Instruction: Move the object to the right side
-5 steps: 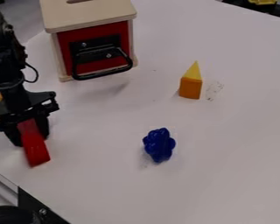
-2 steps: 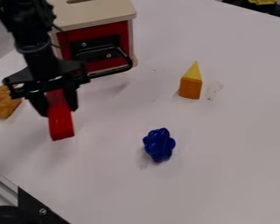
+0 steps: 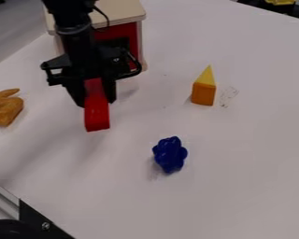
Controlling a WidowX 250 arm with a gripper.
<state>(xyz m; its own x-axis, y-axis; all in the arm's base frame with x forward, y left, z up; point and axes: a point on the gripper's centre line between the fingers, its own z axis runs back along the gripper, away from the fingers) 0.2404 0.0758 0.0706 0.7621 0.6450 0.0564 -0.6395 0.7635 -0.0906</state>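
I've brought my gripper (image 3: 96, 101) across from the left edge of the camera view, rightward and up the picture, with the red block (image 3: 97, 116) carried along in it. A second ago I had the block slanting low on the left; now it hangs nearly upright in my view, in front of the wooden box (image 3: 124, 11). My arm has swung over part of that box, hiding much of the black handle (image 3: 137, 69) I could see before. It has also uncovered the brown curved toy (image 3: 7, 111), which it mostly blocked.
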